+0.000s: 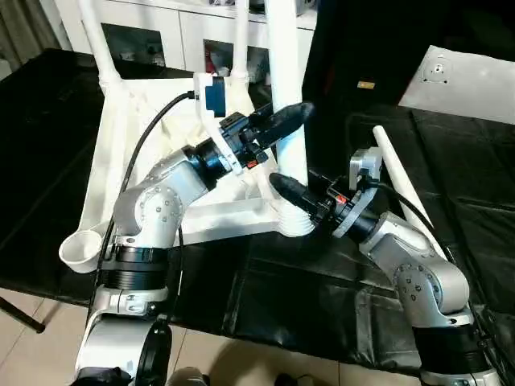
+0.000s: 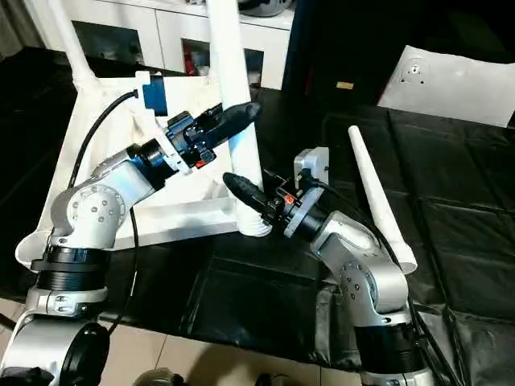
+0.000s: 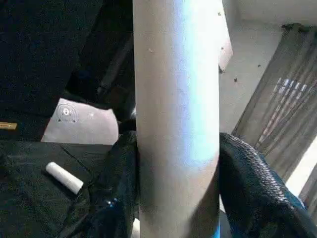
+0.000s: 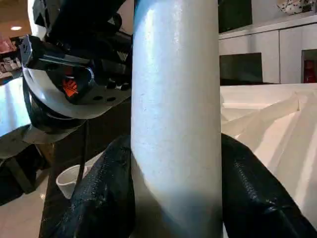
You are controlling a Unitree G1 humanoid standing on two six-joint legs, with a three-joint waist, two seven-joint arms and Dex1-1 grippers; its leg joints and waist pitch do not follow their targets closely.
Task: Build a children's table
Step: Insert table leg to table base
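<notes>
Tabletop [image 1: 137, 153] upside down at desk's [image 1: 306, 289] left edge, ribs up, empty socket [image 1: 80, 251] at near corner. Left claw [image 1: 291, 118] clamped high on upright leg [image 1: 291, 88], likely steadying it. Right claw [image 1: 283, 186] clamped lower on same leg, just above socket, likely seating it. Spare leg [image 2: 378, 197] lying flat toward desk's right.

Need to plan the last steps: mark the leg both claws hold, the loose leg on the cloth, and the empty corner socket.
Held leg [image 1: 287, 48]: left eye view, on its shaft above the claws.
Loose leg [image 1: 400, 183]: left eye view, mid-shaft.
Empty socket [image 1: 80, 251]: left eye view, on its round rim.
</notes>
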